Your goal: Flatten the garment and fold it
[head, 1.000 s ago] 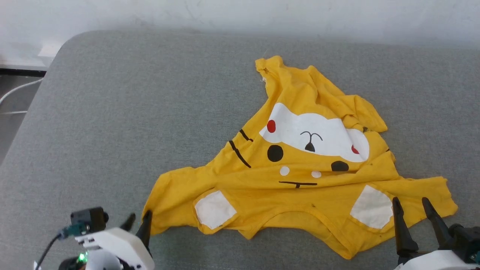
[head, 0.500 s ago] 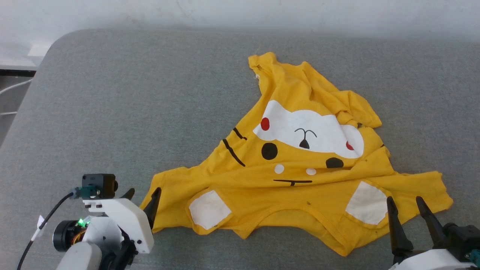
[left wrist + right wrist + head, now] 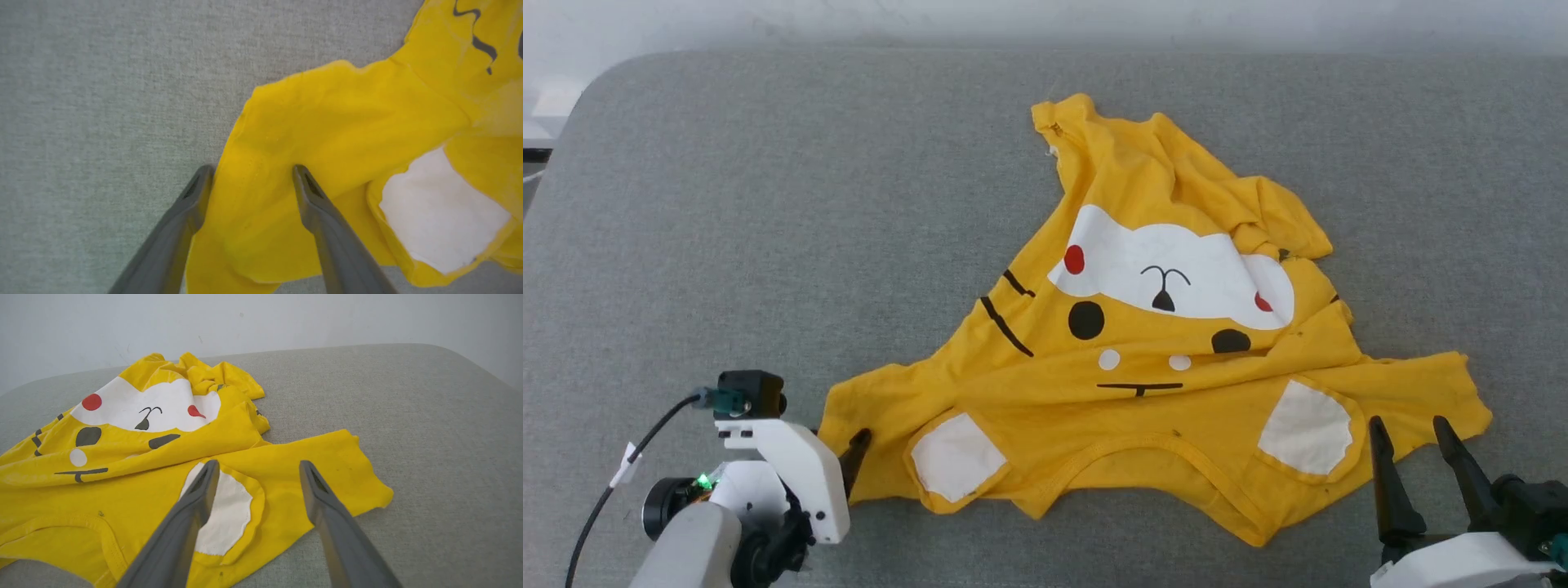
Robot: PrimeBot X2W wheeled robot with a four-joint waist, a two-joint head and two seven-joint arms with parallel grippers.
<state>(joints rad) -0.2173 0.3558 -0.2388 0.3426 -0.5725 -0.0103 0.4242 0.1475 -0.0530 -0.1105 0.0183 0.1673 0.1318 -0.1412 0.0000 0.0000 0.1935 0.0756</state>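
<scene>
T-shirt [image 3: 1176,408], bright yellow, lies crumpled in the middle of a wide grey padded surface [image 3: 768,245], its collar toward the robot and its hem bunched into a peak at the far side. Both sleeves spread outward along the near edge. A pale wall [image 3: 245,318] rises behind the padded surface.

The left gripper [image 3: 249,171] is at the tip of the sleeve on the robot's left, its fingers released and spread: one tip is at the sleeve's edge over grey fabric, the other over yellow cloth. The right gripper [image 3: 1409,429] is just beside the other sleeve, fingers likewise apart and holding nothing.

The chest carries a white cartoon face [image 3: 1176,273] with black lines. A white patch [image 3: 956,456] sits by each shoulder. Two red dots [image 3: 1075,259] mark the face.
</scene>
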